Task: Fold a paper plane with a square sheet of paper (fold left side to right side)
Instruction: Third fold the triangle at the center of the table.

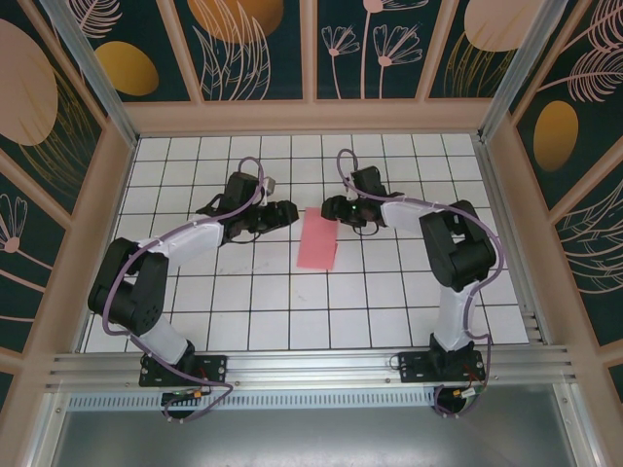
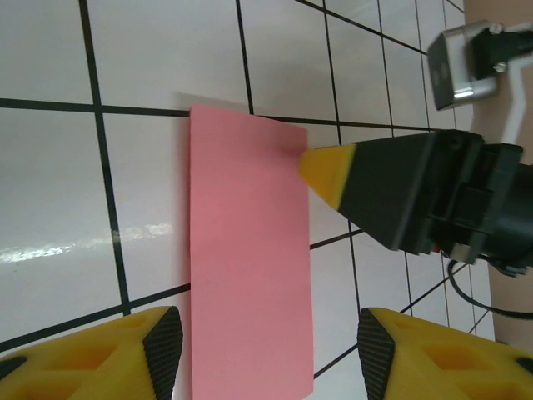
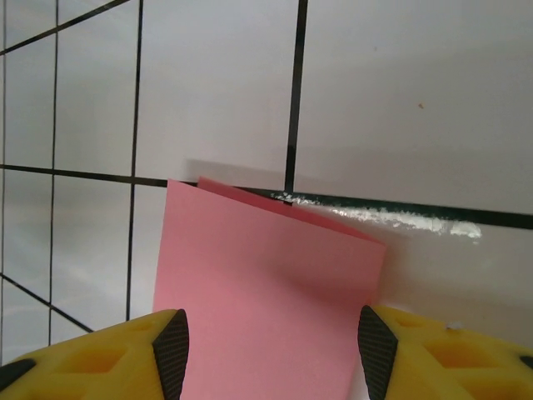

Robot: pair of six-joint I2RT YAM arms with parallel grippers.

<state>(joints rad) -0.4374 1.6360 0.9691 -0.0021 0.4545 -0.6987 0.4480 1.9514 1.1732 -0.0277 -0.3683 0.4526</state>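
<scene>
Flat on the tiled table (image 1: 243, 311), between both sets of jaws: the square sheet of paper (image 1: 318, 243), folded to a narrow pink rectangle. Jaws of the left gripper (image 2: 266, 333) apart, gripping nothing, above and to the left of the sheet. Jaws of the right gripper (image 3: 266, 333) likewise apart and empty at the far end, one yellow fingertip (image 2: 329, 171) at the sheet's long edge, ahead of the left jaws.
</scene>
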